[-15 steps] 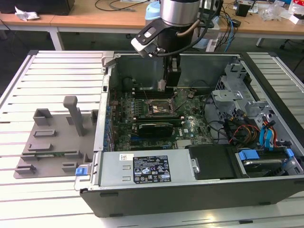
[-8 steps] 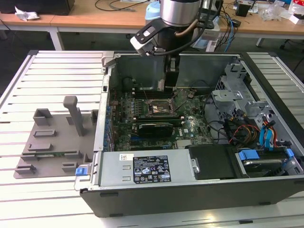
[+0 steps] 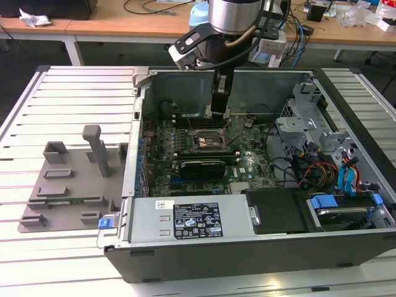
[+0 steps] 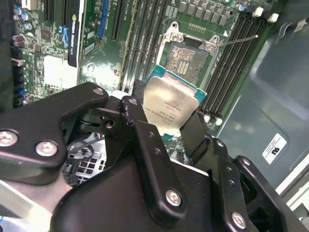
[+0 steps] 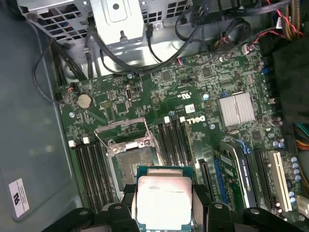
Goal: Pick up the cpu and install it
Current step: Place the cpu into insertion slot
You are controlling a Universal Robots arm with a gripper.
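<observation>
The cpu (image 4: 171,104) (image 5: 164,200), a flat square chip with a pale silver top and a green edge, sits clamped between my black fingers (image 4: 195,130) (image 5: 203,203). My gripper (image 3: 219,106) (image 4: 166,116) (image 5: 164,208) is shut on it and hangs inside the open computer case over the green motherboard (image 3: 247,162). The cpu is in the air, a little off to one side of the open silver-framed socket (image 3: 207,141) (image 4: 188,60) (image 5: 128,162). The socket's metal load plate (image 5: 123,133) is swung up and its lever wire (image 4: 236,41) sticks out.
Memory slots (image 5: 89,169) flank the socket on both sides. A graphics card (image 3: 201,168) lies just nearer than the socket, with the power supply (image 3: 185,219) along the case front. Drive cage and cables (image 3: 315,154) fill the exterior view's right. A grey fixture plate (image 3: 68,185) with posts lies outside at the left.
</observation>
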